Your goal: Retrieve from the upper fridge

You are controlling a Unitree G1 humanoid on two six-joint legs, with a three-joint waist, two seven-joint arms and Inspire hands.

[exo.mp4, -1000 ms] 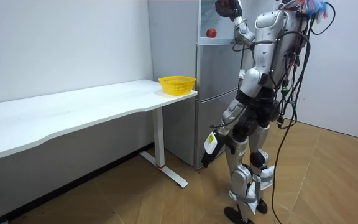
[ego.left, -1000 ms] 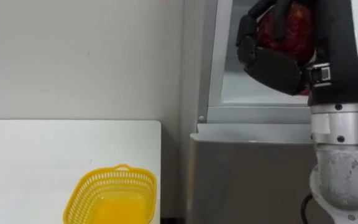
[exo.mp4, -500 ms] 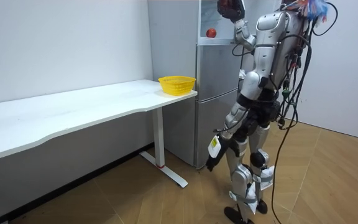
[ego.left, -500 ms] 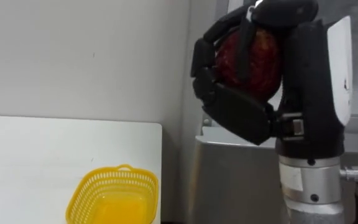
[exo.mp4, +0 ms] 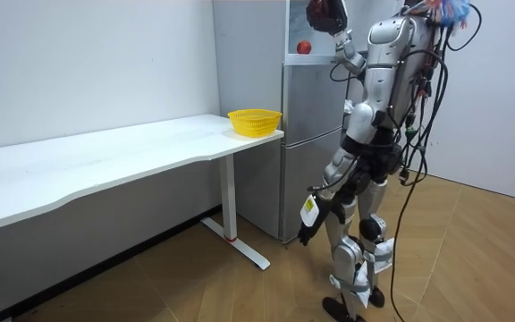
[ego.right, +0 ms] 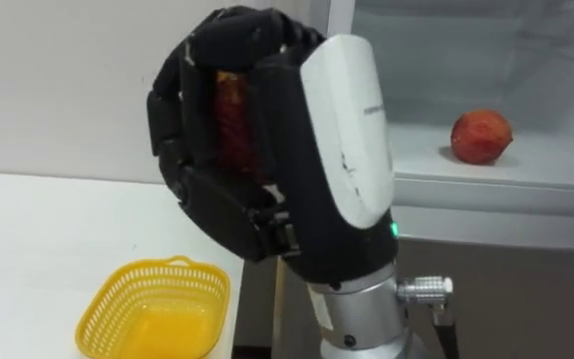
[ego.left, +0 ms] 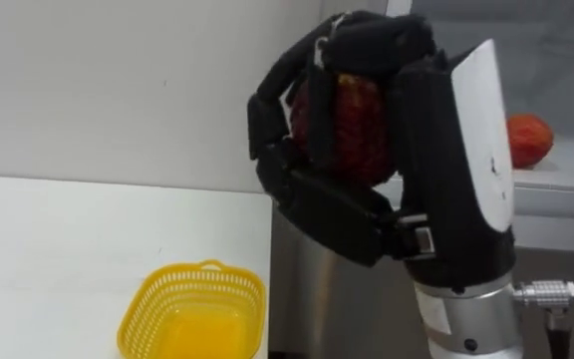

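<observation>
My right hand [ego.left: 446,170] is raised in front of the open upper fridge compartment, fingers curled round a dark red fruit [ego.left: 352,125]. The right eye view shows the same hand [ego.right: 337,150] and fruit [ego.right: 232,120] left of the compartment opening. A second red fruit [ego.left: 528,140] lies on the white fridge shelf behind the hand, seen small in the room view [exo.mp4: 303,47]. My left hand [exo.mp4: 305,231] hangs low beside my thigh. I stand facing the grey fridge [exo.mp4: 307,134].
A yellow mesh basket [ego.left: 197,274] stands at the near corner of the white table [ego.left: 58,239], left of the fridge and below the raised hand. A pale wall runs behind the table. Wooden floor lies around me.
My right hand, still holding the red fruit, has drawn back out of the fridge compartment, moving left and nearer to my head. The second fruit on the shelf has come into sight.
</observation>
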